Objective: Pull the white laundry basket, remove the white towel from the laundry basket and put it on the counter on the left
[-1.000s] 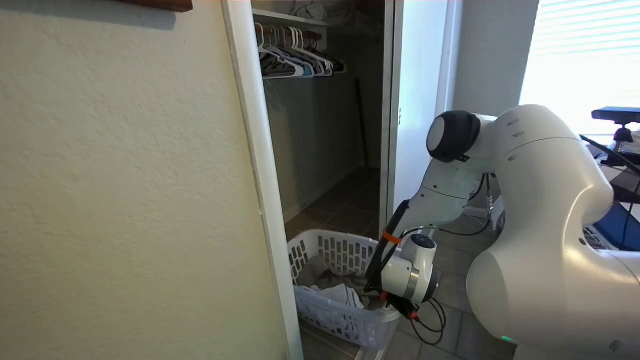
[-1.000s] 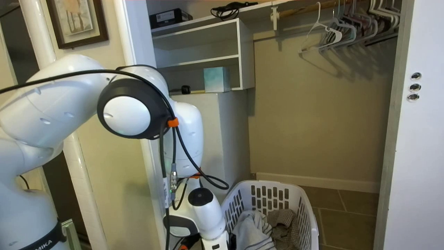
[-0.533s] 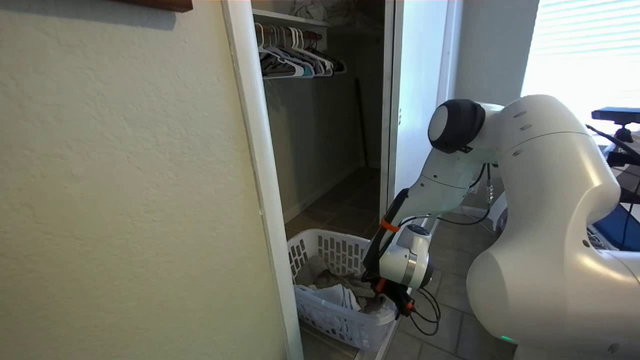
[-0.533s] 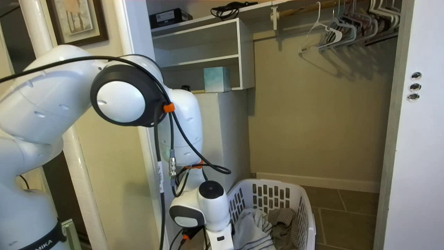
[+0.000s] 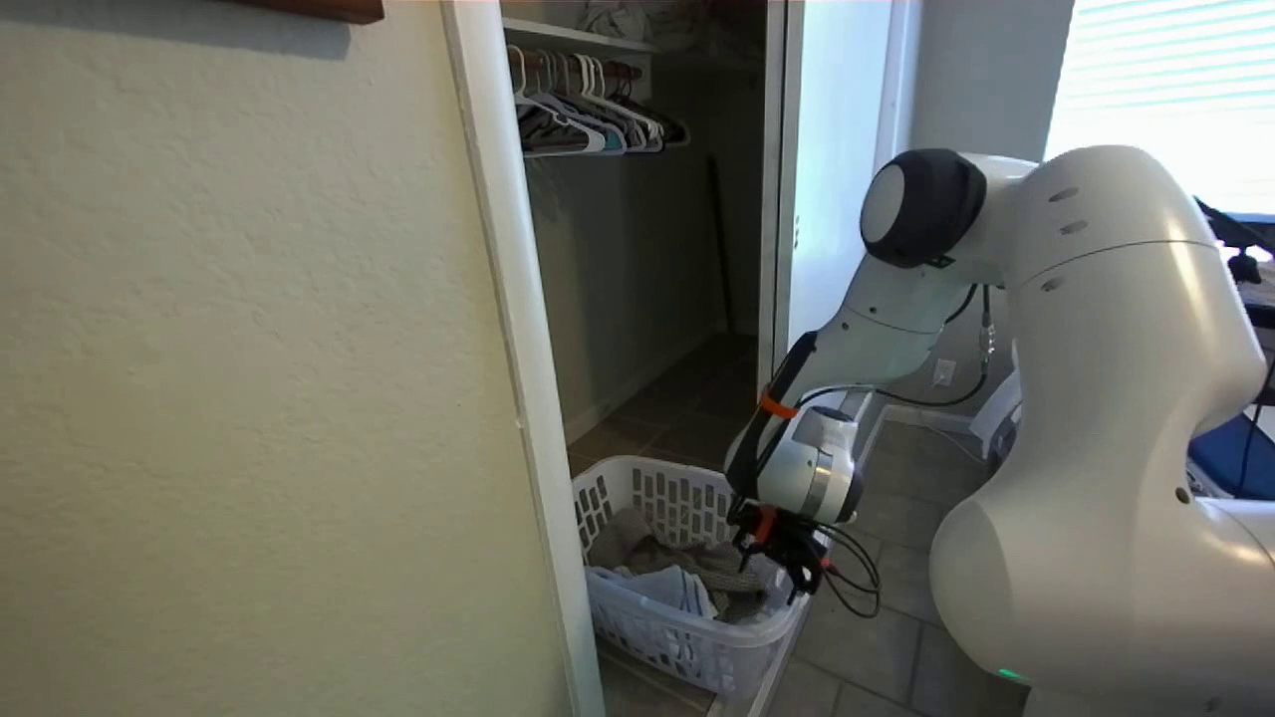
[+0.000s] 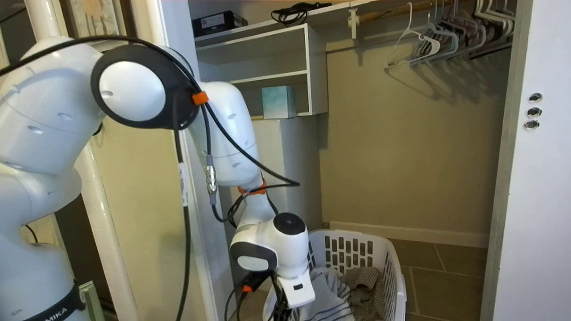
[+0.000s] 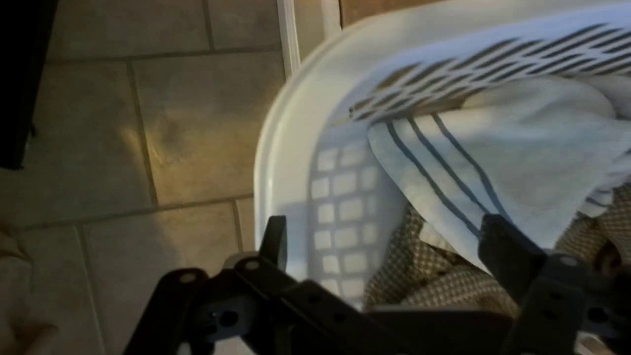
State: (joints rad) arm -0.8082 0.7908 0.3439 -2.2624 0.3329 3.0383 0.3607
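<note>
The white laundry basket [image 5: 687, 642] stands at the closet doorway; its pale rim [image 7: 276, 162] crosses the wrist view. Inside lies the white towel [image 7: 532, 148] with dark stripes, crumpled over brown checked cloth [image 7: 438, 286]. In an exterior view the towel [image 6: 328, 294] shows beside the brown cloth [image 6: 363, 281]. My gripper [image 7: 384, 229] is open, its fingers wide apart with nothing held. One finger [image 7: 274, 241] appears over the rim, the other [image 7: 508, 251] over the towel. In an exterior view the gripper [image 5: 772, 578] hangs just above the basket's near corner. The counter is out of view.
A closet door frame [image 5: 528, 349] rises beside the basket. The sliding door [image 6: 535, 178] stands on the opposite side. A white cabinet [image 6: 299, 178] with shelves is behind the arm. Loose cables [image 5: 857, 578] loop below the wrist. Tiled floor [image 7: 197, 123] borders the basket.
The arm has risen steadily, lifting my gripper up from the basket's near corner. Its jaws have opened wider. The basket has shifted only very slightly, and the cloths inside lie much as before.
</note>
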